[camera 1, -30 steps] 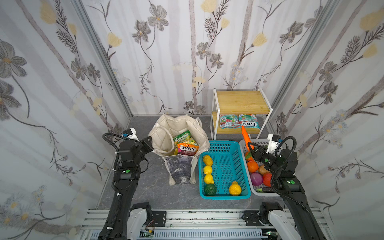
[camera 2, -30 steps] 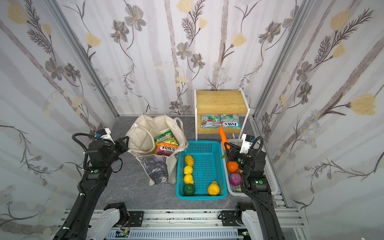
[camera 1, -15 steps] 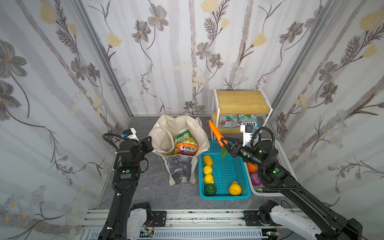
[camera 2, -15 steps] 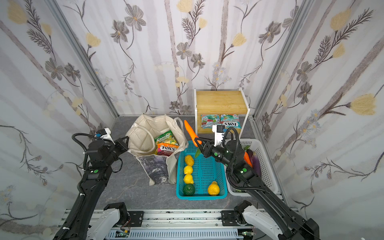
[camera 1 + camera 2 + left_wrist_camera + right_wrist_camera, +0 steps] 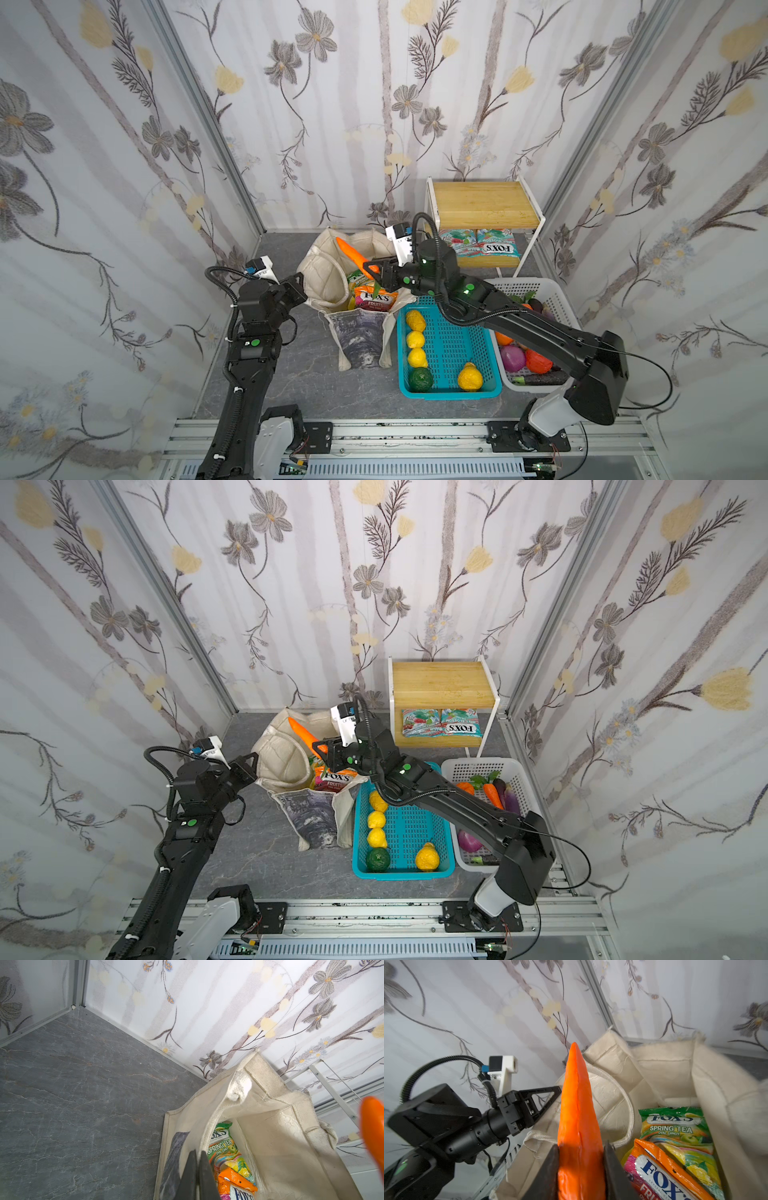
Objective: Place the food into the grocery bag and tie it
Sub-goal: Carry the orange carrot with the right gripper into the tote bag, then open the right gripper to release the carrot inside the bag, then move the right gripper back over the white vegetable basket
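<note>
Right gripper (image 5: 372, 271) is out over the canvas tote (image 5: 324, 270), jaws clamped on the thick end of an orange carrot (image 5: 352, 254). The carrot's tip slants up towards the far left, above the bag's open mouth. The right wrist view gives the grip itself: two dark fingers (image 5: 548, 1169) flank the carrot (image 5: 577, 1105), which hangs over the packets inside the bag. A green FOX'S Spring Tea packet (image 5: 675, 1126) lies beside an orange-edged FOX'S Fruits packet (image 5: 660, 1172).

Left gripper (image 5: 298, 286) sits at the tote's left rim. Only its own wrist view shows its jaws pressed together, with the rim's hem running into them, pinched (image 5: 196, 1167). From there the carrot is just an orange blur (image 5: 374, 1136) at the edge.

Only the top views show the rest. The tote stands on the grey floor, its dark print facing near, with the teal basket (image 5: 449, 392) of yellow fruit just right of it. Further right is the white basket (image 5: 478, 766), holding a purple onion (image 5: 469, 840) and a second carrot (image 5: 491, 794). Two more FOX'S packets (image 5: 478, 247) sit on the far shelf unit.
</note>
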Robot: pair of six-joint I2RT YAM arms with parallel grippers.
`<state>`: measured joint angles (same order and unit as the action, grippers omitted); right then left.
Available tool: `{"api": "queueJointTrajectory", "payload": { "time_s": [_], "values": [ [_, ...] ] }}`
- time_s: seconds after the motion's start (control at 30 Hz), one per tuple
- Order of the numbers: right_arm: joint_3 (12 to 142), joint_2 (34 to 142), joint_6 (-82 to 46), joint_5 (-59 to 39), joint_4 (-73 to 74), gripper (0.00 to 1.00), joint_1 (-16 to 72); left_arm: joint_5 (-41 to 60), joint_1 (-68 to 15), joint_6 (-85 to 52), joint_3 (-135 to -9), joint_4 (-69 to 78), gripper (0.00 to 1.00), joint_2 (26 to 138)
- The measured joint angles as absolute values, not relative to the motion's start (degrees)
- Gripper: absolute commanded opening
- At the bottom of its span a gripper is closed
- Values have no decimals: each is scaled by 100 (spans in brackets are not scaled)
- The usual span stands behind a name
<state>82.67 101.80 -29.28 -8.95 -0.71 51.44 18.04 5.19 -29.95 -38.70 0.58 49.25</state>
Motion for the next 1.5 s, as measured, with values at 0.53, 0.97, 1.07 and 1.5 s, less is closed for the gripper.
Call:
{"api": "queueJointTrajectory", "payload": {
  "time_s": [0.53,0.97,1.07,1.5],
  "values": [
    [9972,12396,-2751,1035,-1883,26,5245,1804,510,-2982,-3870,58,0,4936],
    [10248,12838,-2694,1188,-2394,72,5290,1804,502,-2982,-3870,60,0,4965],
    [10130,12464,-2692,1212,-2418,81,5369,1800,489,-2976,-3870,60,0,4965],
    [9813,10289,-2700,2519,-2456,100,5625,1756,456,-2954,-3876,93,0,5063]
  ]
}}
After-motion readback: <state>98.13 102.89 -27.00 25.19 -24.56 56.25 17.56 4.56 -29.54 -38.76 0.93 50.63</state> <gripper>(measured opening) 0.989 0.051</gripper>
